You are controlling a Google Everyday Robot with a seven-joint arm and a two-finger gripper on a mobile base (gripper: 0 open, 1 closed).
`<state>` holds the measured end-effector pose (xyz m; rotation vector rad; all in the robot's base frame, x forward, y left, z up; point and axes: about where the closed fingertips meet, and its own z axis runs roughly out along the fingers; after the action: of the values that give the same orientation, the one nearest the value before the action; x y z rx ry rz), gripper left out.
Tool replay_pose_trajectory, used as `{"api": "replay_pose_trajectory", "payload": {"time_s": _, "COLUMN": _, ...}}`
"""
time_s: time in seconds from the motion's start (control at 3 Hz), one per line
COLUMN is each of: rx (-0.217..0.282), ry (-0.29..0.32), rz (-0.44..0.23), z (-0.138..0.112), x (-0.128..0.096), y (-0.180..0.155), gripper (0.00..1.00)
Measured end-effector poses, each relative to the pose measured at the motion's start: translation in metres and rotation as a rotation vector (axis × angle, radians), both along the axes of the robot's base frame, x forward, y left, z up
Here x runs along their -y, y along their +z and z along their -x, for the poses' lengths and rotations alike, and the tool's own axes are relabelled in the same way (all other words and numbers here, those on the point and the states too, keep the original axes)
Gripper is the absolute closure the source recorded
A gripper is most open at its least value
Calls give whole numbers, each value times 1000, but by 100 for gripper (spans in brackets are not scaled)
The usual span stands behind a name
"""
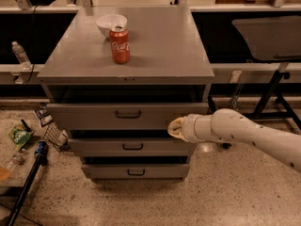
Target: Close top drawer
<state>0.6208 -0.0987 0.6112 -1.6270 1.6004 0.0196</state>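
The top drawer [89,115] of the grey metal cabinet is pulled out partway, with a dark gap above its front panel and a small dark handle [128,113] in the middle. My gripper [175,128] is at the end of the white arm reaching in from the right. It sits against the lower right part of the top drawer's front panel, to the right of the handle.
A red cola can [120,44] and a white bowl [111,24] stand on the cabinet top [164,51]. Two shallower drawers [108,147] below stick out slightly. A water bottle [19,54], a green packet [19,136] and a dark pole [28,180] lie at the left. A black table stand [268,93] is at the right.
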Motion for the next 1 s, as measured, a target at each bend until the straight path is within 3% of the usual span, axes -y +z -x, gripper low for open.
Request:
{"api": "replay_pose_trajectory", "payload": {"time_s": 0.33, "rx": -39, "ry": 0, "rz": -66, "z": 24, "x": -10, "y": 41, "gripper": 100}}
{"api": "replay_pose_trajectory", "payload": {"time_s": 0.67, "rx": -89, "ry": 46, "rz": -189, "z": 44, "x": -29, "y": 105, "gripper": 100}}
{"api": "replay_pose_trajectory", "payload": {"time_s": 1.0, "rx": -83, "ry": 92, "rz": -289, "z": 57, "x": -43, "y": 167, "gripper": 100}}
